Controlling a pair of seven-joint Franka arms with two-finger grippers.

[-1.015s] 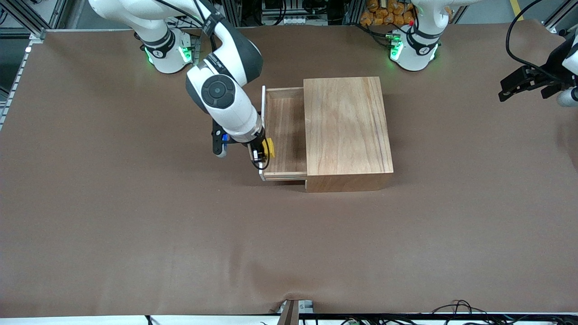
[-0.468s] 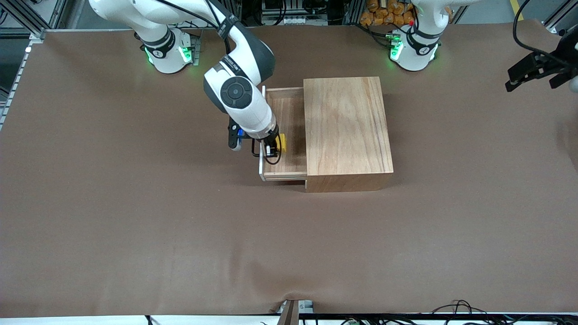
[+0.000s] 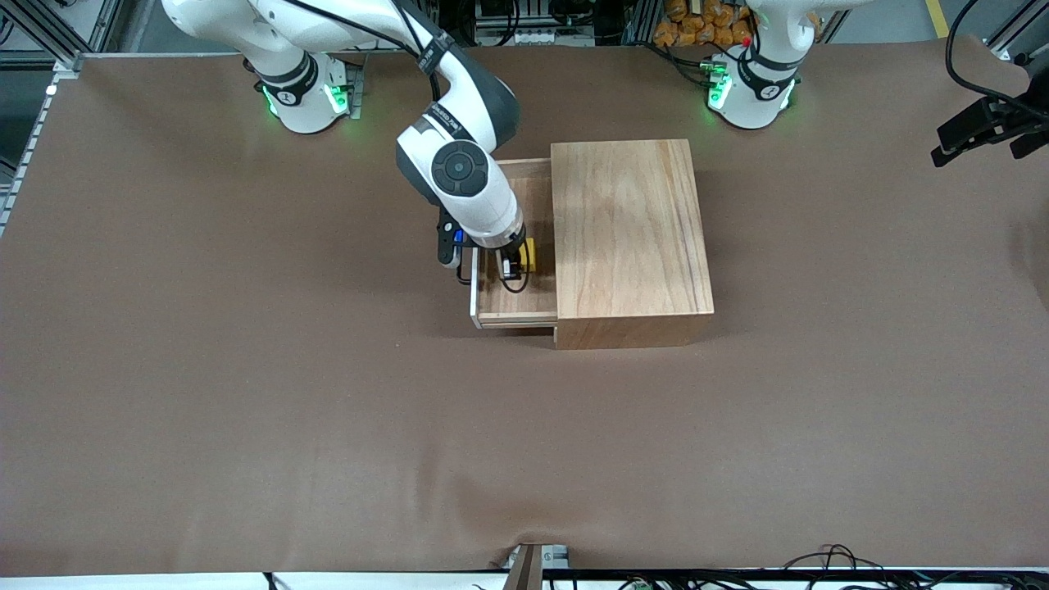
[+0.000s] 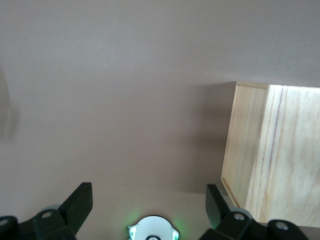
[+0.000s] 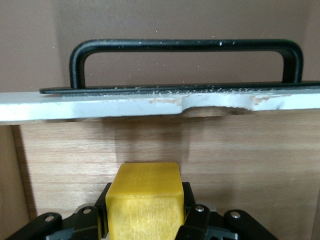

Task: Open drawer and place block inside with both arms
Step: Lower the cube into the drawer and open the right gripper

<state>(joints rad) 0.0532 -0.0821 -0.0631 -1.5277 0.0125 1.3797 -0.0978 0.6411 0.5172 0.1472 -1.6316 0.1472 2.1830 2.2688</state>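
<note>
While the drawer (image 3: 516, 299) stands pulled out of the wooden box (image 3: 629, 238), the right gripper (image 3: 518, 262) hangs over it, clamped on the yellow block (image 5: 144, 200). Over the table's (image 3: 246, 393) left-arm edge, the left gripper (image 4: 147, 207) waits, fingers spread, holding nothing.

We see a robotics lab: two arms on green-lit bases (image 3: 305, 94) bolted along a brown-covered table (image 3: 246, 410), aluminium framing (image 3: 49, 33) and loose cables (image 3: 819, 561) around its edges.
</note>
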